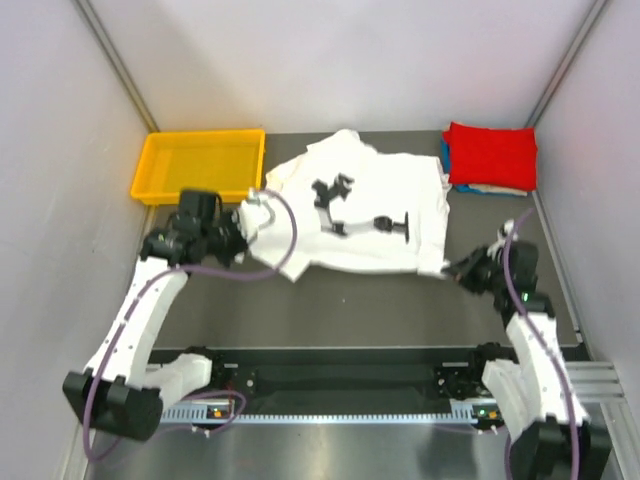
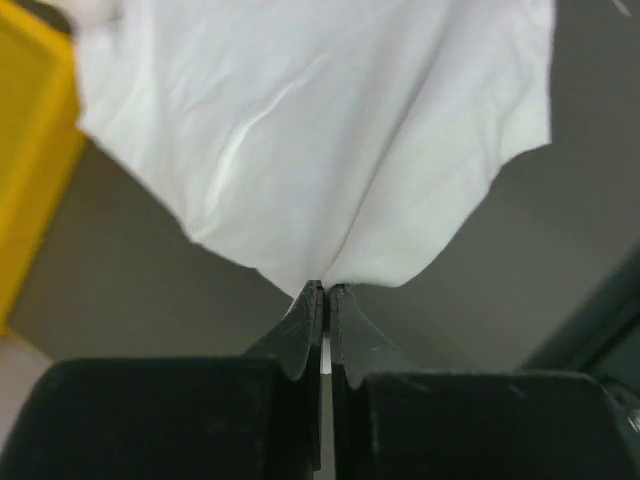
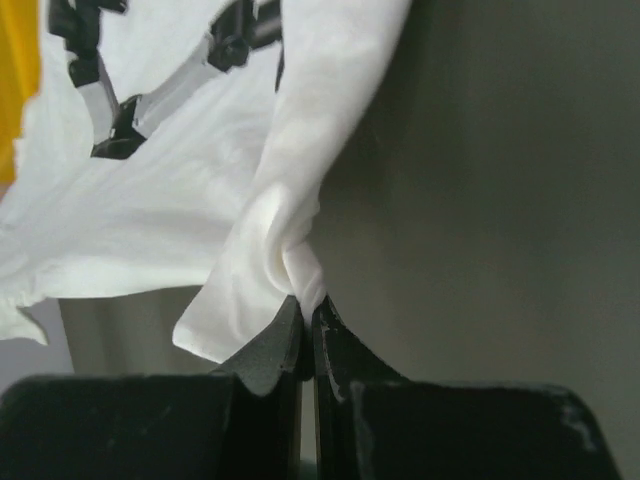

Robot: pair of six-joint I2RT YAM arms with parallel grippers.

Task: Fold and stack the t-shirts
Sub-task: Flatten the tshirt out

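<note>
Table (image 1: 350, 310): white tee (image 1: 365, 210) lies mid-table, print up, rumpled, not yet folded. Its far left part sits just beside the tray (image 1: 200, 165). The stack (image 1: 490, 155) sits in the far right corner, red on top with blue and cream edges showing under it, just beside the tee's right side.

I read the step as spreading the tee flat before its first fold, with a grip on each near corner.

Left gripper (image 2: 325, 292): jaws closed on the tee's near left edge. The cloth fans out from the pinch and only a thin bite sits between the tips.
Right gripper (image 3: 305, 312): jaws closed on the near right corner. The cloth is bunched and twisted right at the tips, and the bite is small here too.

Next move, as I see it:
- lower both corners together
- keep the near edge taut between the arms
- carry it toward the near edge of the table and lay it flat

Both bites look shallow, so I'd go slow. The twist on the right could carry into the fold.
</note>
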